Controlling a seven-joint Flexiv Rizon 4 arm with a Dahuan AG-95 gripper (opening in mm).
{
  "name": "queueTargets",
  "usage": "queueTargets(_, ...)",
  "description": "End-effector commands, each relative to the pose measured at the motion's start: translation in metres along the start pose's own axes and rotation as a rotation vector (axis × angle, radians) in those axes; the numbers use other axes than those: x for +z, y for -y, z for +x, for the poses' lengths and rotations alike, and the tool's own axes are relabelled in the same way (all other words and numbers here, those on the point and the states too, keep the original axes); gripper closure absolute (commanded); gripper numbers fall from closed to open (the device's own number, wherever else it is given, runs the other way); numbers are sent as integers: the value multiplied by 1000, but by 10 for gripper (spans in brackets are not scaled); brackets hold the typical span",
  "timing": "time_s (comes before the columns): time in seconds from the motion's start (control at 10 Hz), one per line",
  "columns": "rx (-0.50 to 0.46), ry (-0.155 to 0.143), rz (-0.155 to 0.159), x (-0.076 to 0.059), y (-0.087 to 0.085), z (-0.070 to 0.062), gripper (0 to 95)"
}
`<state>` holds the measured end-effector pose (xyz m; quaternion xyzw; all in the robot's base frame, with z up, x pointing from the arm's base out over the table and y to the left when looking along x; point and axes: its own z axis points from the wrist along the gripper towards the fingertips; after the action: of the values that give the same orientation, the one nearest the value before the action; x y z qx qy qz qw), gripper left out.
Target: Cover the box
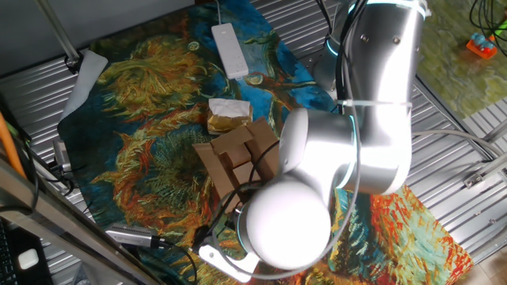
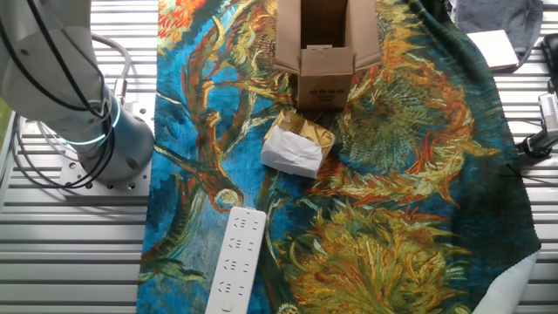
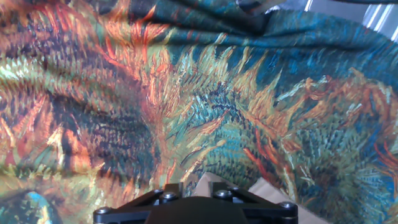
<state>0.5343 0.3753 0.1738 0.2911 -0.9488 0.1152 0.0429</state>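
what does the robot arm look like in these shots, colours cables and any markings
The arm is built of fat rounded silver-white segments, with glowing cyan light rings at the joints and a thin pale band around one link. Black cables run beside it. Its base is light grey with the same cyan ring. In the hand view only a black bolted gripper mount shows; the fingers are out of view.

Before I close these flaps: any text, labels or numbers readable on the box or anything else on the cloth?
None can be read.
Box: a row of small dark printed marks on the front wall, too small to read.
White power strip: socket holes only, no legible lettering.
Crumpled paper packet: no print visible.
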Motion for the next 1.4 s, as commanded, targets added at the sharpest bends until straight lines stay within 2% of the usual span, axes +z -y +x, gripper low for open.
queueTargets(0.1, -2, -6, 15, 3, 1, 1, 570)
queueTargets(0.4, -12, -41, 50, 4, 2, 1, 570)
queueTargets(0.5, -33, -64, 69, 6, 2, 2, 760)
queueTargets(0.8, -81, -104, 119, 8, 4, 6, 760)
queueTargets(1.0, -71, -88, 115, 7, 4, 9, 760)
queueTargets(1.4, -65, -79, 112, 7, 5, 10, 760)
